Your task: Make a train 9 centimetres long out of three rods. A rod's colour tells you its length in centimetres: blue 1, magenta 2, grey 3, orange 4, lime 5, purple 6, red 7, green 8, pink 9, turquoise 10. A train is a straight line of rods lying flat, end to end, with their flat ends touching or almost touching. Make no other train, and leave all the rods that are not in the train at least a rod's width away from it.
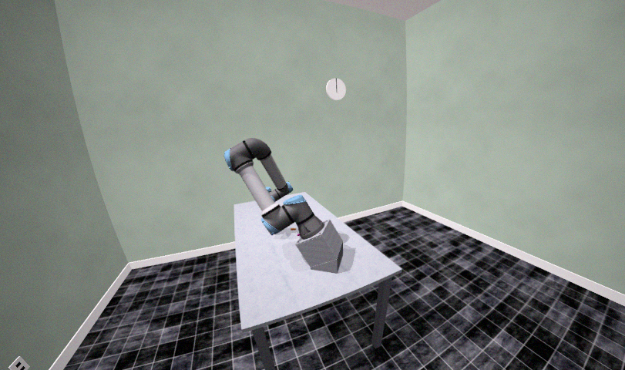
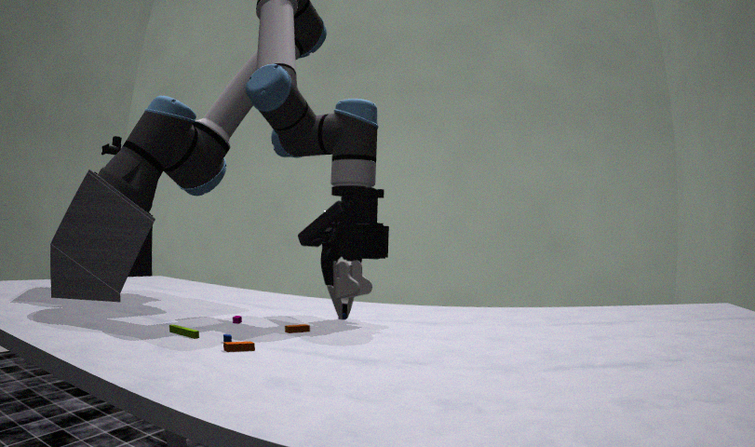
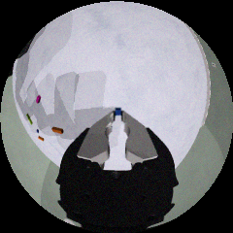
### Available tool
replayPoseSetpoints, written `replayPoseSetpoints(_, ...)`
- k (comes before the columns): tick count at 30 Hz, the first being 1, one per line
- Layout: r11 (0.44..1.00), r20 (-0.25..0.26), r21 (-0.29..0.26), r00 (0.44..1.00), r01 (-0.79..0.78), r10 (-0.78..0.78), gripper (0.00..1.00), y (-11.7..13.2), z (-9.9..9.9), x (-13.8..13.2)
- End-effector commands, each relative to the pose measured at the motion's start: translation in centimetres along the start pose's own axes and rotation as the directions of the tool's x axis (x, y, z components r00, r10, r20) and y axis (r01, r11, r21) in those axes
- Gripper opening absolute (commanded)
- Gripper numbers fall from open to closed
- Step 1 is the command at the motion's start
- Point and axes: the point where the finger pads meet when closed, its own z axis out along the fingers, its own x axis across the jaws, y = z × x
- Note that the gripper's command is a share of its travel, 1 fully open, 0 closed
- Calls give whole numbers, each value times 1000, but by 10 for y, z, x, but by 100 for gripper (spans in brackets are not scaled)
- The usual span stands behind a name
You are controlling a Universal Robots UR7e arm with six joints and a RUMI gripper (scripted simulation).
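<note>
My gripper [image 2: 343,313] points straight down with its tips at the table top. It is shut on a small blue rod [image 3: 117,112], which shows between the fingertips in the wrist view. In the exterior view, left of the gripper, an orange rod [image 2: 297,328] lies flat. Farther left lie a second orange rod [image 2: 238,346], a second blue rod [image 2: 227,337], a magenta rod [image 2: 236,318] and a lime rod [image 2: 183,331]. These rods lie apart from one another. In the wrist view they show small at the far left, among them the magenta rod [image 3: 38,99] and an orange rod [image 3: 57,129].
The arm's grey base block [image 2: 98,237] stands on the table at the far left of the exterior view. The table's front edge [image 2: 93,382] runs below the rods. In the top view the arm [image 1: 278,201] hides most of the rods.
</note>
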Motion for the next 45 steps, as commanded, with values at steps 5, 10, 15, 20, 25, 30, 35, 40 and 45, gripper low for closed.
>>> replayPoseSetpoints(5,1000,1,2,1000,0,0,0,-2,0,0)
replayPoseSetpoints(10,1000,1,1,1000,-1,1,0,-1,-7,-1)
replayPoseSetpoints(15,1000,0,1,1000,-1,1,0,-1,-14,-1)
replayPoseSetpoints(20,1000,0,-2,1000,0,0,0,0,-33,0)
replayPoseSetpoints(25,1000,0,-4,1000,1,-1,0,2,-56,1)
replayPoseSetpoints(30,1000,0,-4,1000,1,-1,0,1,-73,1)
replayPoseSetpoints(35,1000,0,-4,1000,1,-1,0,1,-88,1)
replayPoseSetpoints(40,1000,0,-4,1000,1,-1,0,1,-99,1)
replayPoseSetpoints(45,1000,0,-4,1000,1,-1,0,1,-101,1)
